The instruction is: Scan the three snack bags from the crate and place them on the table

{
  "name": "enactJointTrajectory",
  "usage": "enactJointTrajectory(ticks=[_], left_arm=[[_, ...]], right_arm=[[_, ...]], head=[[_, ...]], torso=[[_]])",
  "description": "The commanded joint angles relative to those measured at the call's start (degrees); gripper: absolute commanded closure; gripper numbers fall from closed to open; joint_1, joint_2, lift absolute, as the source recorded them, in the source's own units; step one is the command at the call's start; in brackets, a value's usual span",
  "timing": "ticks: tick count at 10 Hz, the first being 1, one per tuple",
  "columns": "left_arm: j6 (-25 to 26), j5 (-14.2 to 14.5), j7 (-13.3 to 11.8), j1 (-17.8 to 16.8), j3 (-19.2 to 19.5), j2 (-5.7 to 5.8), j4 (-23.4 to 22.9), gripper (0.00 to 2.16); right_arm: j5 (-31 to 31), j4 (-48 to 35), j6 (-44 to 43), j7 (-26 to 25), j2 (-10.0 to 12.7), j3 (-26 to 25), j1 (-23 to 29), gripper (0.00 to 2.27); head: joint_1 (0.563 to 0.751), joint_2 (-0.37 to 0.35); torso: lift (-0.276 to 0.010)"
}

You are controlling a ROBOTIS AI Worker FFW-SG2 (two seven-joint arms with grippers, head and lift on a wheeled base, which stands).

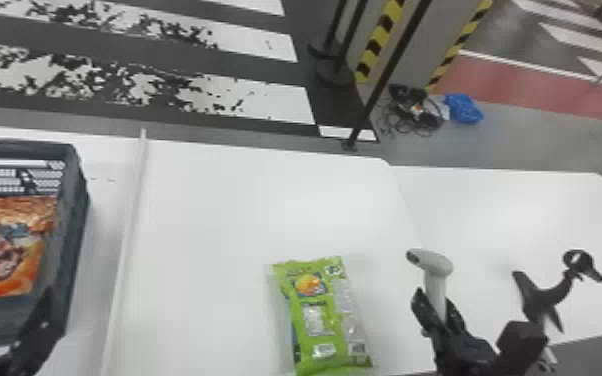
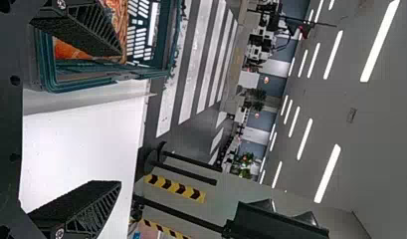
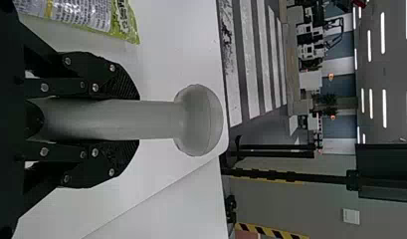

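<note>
In the head view my right gripper (image 1: pixel 437 312) holds the grey scanner (image 1: pixel 432 265) upright, to the right of a green snack bag (image 1: pixel 320 315) lying on the white table (image 1: pixel 205 240). The right wrist view shows the scanner's handle (image 3: pixel 116 119) clamped between the fingers of my right gripper (image 3: pixel 134 119). My left gripper (image 1: pixel 47 305) is at the right side of the dark crate (image 1: pixel 77 210), where an orange snack bag (image 1: pixel 0 255) lies. In the left wrist view the fingers of my left gripper (image 2: pixel 119 119) stand wide apart with nothing between them.
A black stand (image 1: pixel 540 295) is on the right part of the table, beside my right arm. A raised strip (image 1: pixel 127 225) runs between crate and green bag. Beyond the far edge are black posts (image 1: pixel 390 70) and cables on the floor.
</note>
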Motion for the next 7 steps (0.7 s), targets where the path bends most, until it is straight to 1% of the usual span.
enactJointTrajectory(ticks=[1,3,4,5,6,7], left_arm=[[0.0,-0.01,0.18,-1.16,-0.7,-0.17,1.46,0.07],[0.17,-0.45,0.71,-3.18,-2.11,-0.25,3.48,0.07],[0.17,-1.33,1.58,-3.97,-3.07,-0.34,4.01,0.07],[0.17,-1.59,1.85,-4.59,-3.6,-0.34,4.45,0.07],[0.35,-1.59,1.94,-5.11,-3.69,-0.52,4.89,0.07],[0.35,-1.68,1.94,-5.47,-3.78,-0.69,5.42,0.07]], right_arm=[[-1.57,-1.86,-2.97,0.15,1.42,-0.09,4.57,2.22],[-3.59,-1.95,-3.67,1.56,1.51,-0.27,8.09,2.22],[-4.91,-2.48,-2.97,3.05,1.51,-0.44,9.58,2.22],[-6.05,-3.18,-1.92,4.63,1.51,-0.27,11.34,2.22],[-6.23,-3.36,-2.44,4.81,1.51,0.35,12.75,2.22],[-7.63,-3.36,-2.09,6.39,1.51,0.35,13.8,2.22]], head=[[0.695,-0.35],[0.695,-0.35],[0.695,-0.35],[0.695,-0.35],[0.695,-0.35],[0.695,-0.35]], torso=[[-0.037],[-0.037],[-0.037],[-0.037],[-0.037],[-0.037]])
